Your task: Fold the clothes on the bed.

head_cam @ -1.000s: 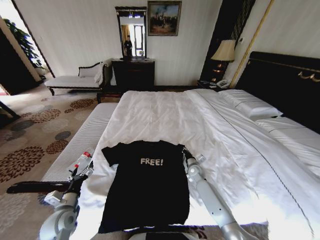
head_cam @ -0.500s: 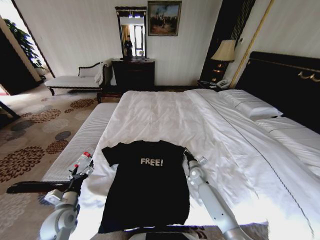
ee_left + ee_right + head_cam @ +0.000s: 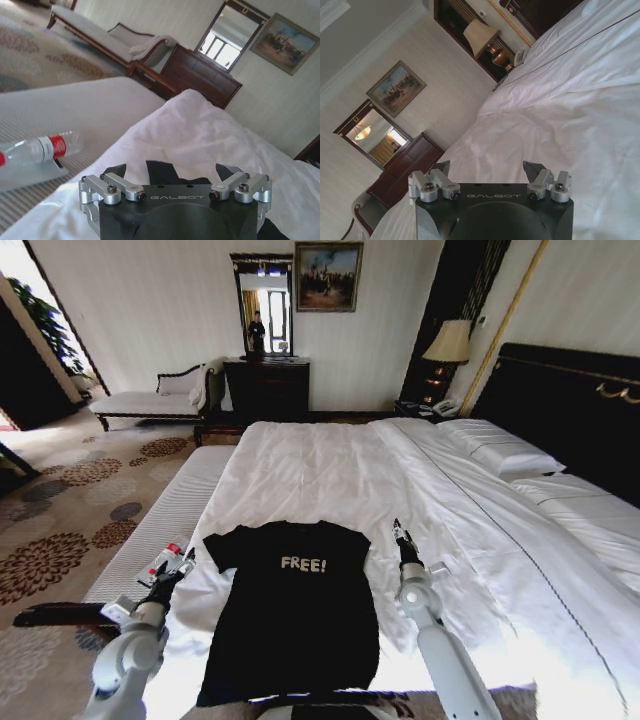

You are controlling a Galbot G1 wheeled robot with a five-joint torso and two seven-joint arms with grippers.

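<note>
Both arms have shifted since the earlier frames: my right gripper (image 3: 397, 528) has swung off the T-shirt's right sleeve and now sits out to the right of it, over bare white duvet (image 3: 330, 470), not touching the cloth. My left gripper (image 3: 186, 558) has come a bit closer to the left sleeve, just beside its edge. T-shirt itself hasn't budged.

T-shirt (image 3: 295, 610) lies flat, front up, on the near end of the bed (image 3: 590, 410), "FREE!" lettering facing me, collar toward the far side, hem toward the near edge. Sleeves spread left and right.

Left wrist cam: left gripper (image 3: 175, 175) fingers (image 3: 116, 171) spread wide apart, nothing between them; a bit of black T-shirt (image 3: 165, 173) lies just past them on the duvet (image 3: 210, 135). Plastic water bottle (image 3: 37, 148) w/ red label lies on its side on the striped bench (image 3: 75, 107) left of the bed, well clear of the shirt. In the head view the bottle (image 3: 164, 562) is near the left gripper.

Right wrist cam: right gripper (image 3: 491, 172) fingers (image 3: 441, 168) also spread, empty, only white duvet (image 3: 560, 110) beyond them. Lamp (image 3: 481, 34) and dark headboard (image 3: 545, 10) at the far right.
</note>
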